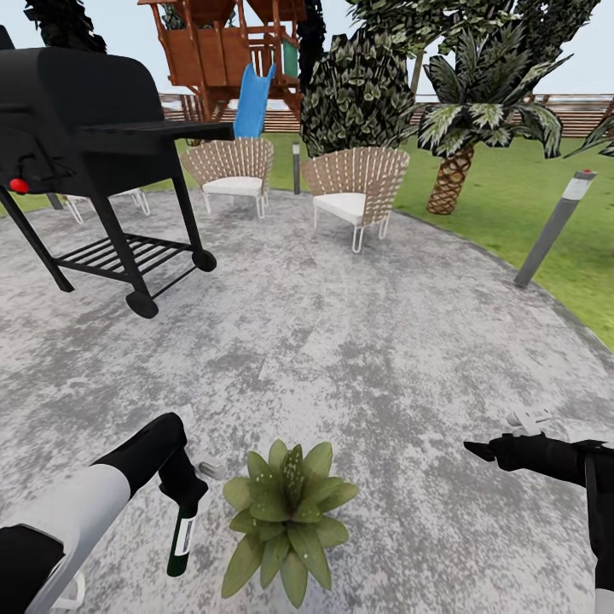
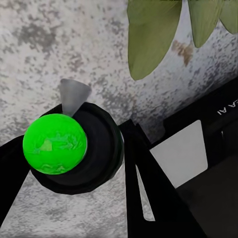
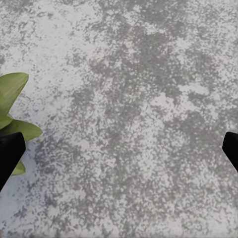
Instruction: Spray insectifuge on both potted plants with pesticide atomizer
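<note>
In the head view my left gripper (image 1: pixel 189 493) is shut on the black neck of the pesticide atomizer (image 1: pixel 182 539), a slender dark green bottle with a white label, hanging end-down just left of one potted plant (image 1: pixel 286 514). That plant is a low rosette of broad green leaves on the grey paving (image 1: pixel 341 341). The left wrist view looks along the atomizer (image 2: pixel 55 144) end-on, a bright green disc in a black ring between the fingers (image 2: pixel 148 188), with leaves (image 2: pixel 148 39) beyond. My right gripper (image 1: pixel 490 448) hovers open to the plant's right; its fingertips (image 3: pixel 10 154) frame bare paving and a leaf (image 3: pixel 12 94). The second potted plant is out of view.
A black wheeled grill (image 1: pixel 85 128) stands at the far left. Two wicker chairs (image 1: pixel 234 169) (image 1: pixel 352 192) sit at the paving's back edge, before a dark bush (image 1: pixel 358 89) and a palm-like shrub (image 1: pixel 469 128). A grey bollard light (image 1: pixel 554 226) leans on the lawn (image 1: pixel 529 213) at right.
</note>
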Tool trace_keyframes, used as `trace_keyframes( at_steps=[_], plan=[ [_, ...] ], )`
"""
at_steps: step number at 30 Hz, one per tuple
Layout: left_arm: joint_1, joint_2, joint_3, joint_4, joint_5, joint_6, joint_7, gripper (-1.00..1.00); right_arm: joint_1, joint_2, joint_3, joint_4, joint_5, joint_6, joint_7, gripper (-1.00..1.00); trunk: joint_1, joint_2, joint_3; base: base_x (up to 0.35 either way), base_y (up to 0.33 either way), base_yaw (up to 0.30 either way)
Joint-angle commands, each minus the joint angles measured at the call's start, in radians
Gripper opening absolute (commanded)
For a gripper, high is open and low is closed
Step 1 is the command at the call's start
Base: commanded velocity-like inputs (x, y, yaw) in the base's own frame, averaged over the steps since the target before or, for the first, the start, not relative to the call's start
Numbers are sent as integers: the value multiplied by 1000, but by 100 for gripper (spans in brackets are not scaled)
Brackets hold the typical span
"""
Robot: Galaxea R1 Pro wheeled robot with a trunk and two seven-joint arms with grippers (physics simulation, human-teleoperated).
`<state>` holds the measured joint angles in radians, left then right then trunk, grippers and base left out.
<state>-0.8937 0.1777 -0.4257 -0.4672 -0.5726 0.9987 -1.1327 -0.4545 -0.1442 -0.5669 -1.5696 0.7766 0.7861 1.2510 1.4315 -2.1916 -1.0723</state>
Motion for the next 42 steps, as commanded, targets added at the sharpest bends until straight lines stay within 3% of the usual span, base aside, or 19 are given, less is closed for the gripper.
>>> trace_keyframes(
  at_steps=[1, 13, 26, 42],
  plan=[
    [0, 0, -2, -2, -9, 6, -10, -100, -1, 0, -1, -1, 9, 7, 10, 100, 0, 0, -1, 0, 0, 0],
    [-5, 4, -2, -2, -9, 6, -9, -100, -1, 0, -1, -1, 9, 7, 10, 100, 0, 0, -1, 0, 0, 0],
    [-8, 36, -2, 0, -10, 5, -9, -100, -1, 0, -1, -1, 9, 7, 10, 100, 0, 0, -1, 0, 0, 0],
    [1, 49, -4, 5, -9, 2, -7, -100, -1, 0, -1, -1, 9, 7, 10, 100, 0, 0, -1, 0, 0, 0]
  ],
)
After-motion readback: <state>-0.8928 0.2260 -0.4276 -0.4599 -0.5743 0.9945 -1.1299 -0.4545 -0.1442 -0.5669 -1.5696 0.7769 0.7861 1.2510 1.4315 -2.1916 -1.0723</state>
